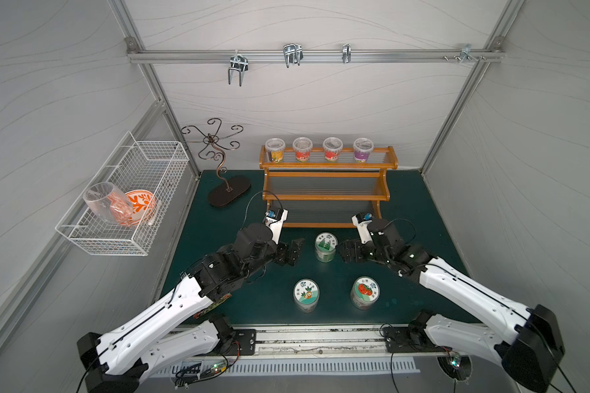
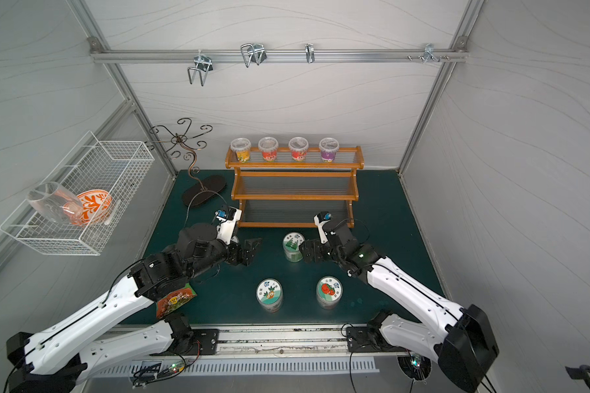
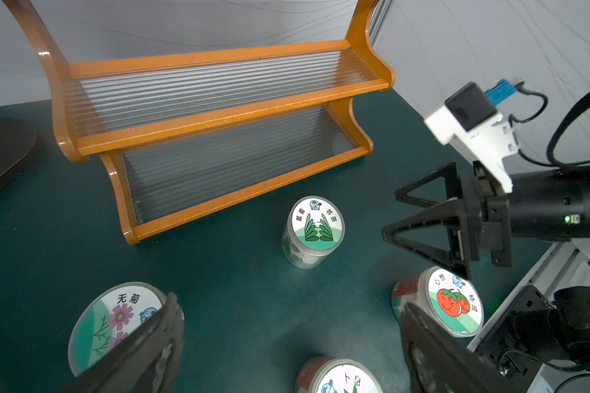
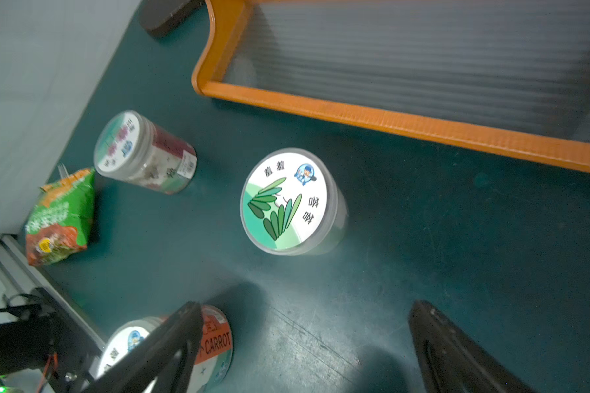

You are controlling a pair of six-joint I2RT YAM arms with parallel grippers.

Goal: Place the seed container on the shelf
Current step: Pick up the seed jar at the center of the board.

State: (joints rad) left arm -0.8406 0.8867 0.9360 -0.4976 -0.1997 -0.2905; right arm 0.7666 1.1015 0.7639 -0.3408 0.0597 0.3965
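Seed containers stand on the green mat in front of the shelf [image 1: 326, 197] [image 2: 295, 197] [image 3: 218, 119] [image 4: 389, 115]. One with a green-leaf lid [image 1: 326, 246] [image 2: 293, 246] [image 3: 315, 231] [image 4: 286, 200] sits upright between my two grippers, touched by neither. My left gripper [image 1: 293, 252] [image 2: 249, 251] [image 3: 290, 303] is open to its left. My right gripper [image 1: 343, 252] [image 2: 305, 251] [image 3: 390, 214] [image 4: 307, 306] is open, close on its right. Nearer the front stand a carrot-lid container [image 1: 306, 294] and a tomato-lid container [image 1: 365, 292]. A flower-lid container [image 3: 116, 323] [image 4: 140, 153] is hidden under my left arm in both top views.
Several small cups [image 1: 319, 149] line the shelf's top tier; the two lower tiers are bare. A curly metal stand [image 1: 227, 190] sits left of the shelf. A white wire basket [image 1: 92, 238] on the left wall holds a glass and an orange bowl. A snack packet [image 2: 174, 301] lies under my left arm.
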